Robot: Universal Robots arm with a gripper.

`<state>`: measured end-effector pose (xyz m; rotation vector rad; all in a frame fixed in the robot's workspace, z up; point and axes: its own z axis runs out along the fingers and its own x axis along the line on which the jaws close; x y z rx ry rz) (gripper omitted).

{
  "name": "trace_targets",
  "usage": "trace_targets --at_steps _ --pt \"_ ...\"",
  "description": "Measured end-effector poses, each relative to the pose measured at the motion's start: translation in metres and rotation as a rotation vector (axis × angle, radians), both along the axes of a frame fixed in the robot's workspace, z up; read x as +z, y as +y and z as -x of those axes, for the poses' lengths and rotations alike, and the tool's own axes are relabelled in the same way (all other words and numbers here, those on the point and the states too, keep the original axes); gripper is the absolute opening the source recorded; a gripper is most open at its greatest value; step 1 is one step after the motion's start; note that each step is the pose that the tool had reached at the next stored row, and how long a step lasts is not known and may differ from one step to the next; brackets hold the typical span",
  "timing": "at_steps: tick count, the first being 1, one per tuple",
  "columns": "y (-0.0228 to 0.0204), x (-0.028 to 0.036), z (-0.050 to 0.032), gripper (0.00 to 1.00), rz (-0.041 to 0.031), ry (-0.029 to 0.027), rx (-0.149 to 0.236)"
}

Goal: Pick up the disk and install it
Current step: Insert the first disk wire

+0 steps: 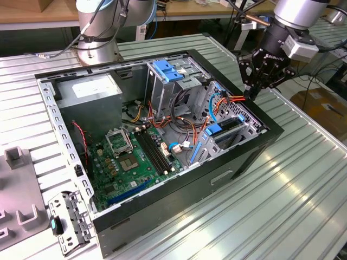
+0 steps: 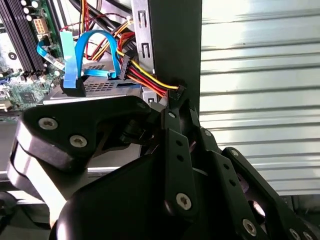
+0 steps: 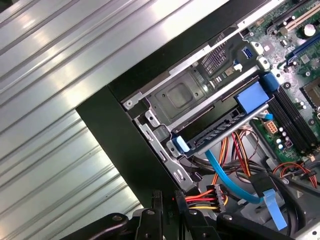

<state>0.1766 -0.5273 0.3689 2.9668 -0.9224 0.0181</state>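
My pincer point(image 1: 250, 93) hangs over a corner of the open case point(image 1: 217, 181), at the exterior view's right, tips pointing down at the black rim. In the second wrist view its fingers point(image 2: 172, 135) are drawn together, clamped on a small black plug point(image 2: 178, 91) at the end of a bundle of red, yellow and black wires point(image 2: 145, 80). From the plug the wires run back into the case to a second black connector point(image 2: 125, 67) by the bay point(image 3: 175, 95). The disk point(image 3: 220, 127) stands on edge inside that bay, in the same corner of the case, a dark slab between blue tabs point(image 3: 255, 96) (the exterior view has it near my pincer, just inside the rim). A blue cable point(image 2: 95, 40) loops up beside the wires and comes down at the bay. Farther in lies the green board point(image 1: 130, 162), and a grey box point(image 1: 89, 92) with a white sticker sits in the opposite corner, well apart from me. The case rests open side up on the ribbed metal surface point(image 1: 293, 206)
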Motion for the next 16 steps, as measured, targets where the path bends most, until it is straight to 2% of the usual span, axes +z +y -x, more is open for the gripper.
trace_targets --at_steps 2,5,8,10,13,16 --pt "0.0001 -0.0014 0.0 0.24 -0.0048 -0.0002 0.004" --pt "0.0001 -0.0019 0.0 0.24 -0.0064 -0.0002 0.005" --pt "0.0001 -0.0022 0.0 0.24 -0.0066 -0.0002 0.006" --pt "0.0001 -0.0009 0.0 0.16 -0.0068 -0.0002 0.007" --pt "0.0001 0.0026 0.0001 0.16 -0.0069 -0.0002 0.007" --pt "0.0001 0.003 0.0 0.16 -0.0067 -0.0002 0.007"
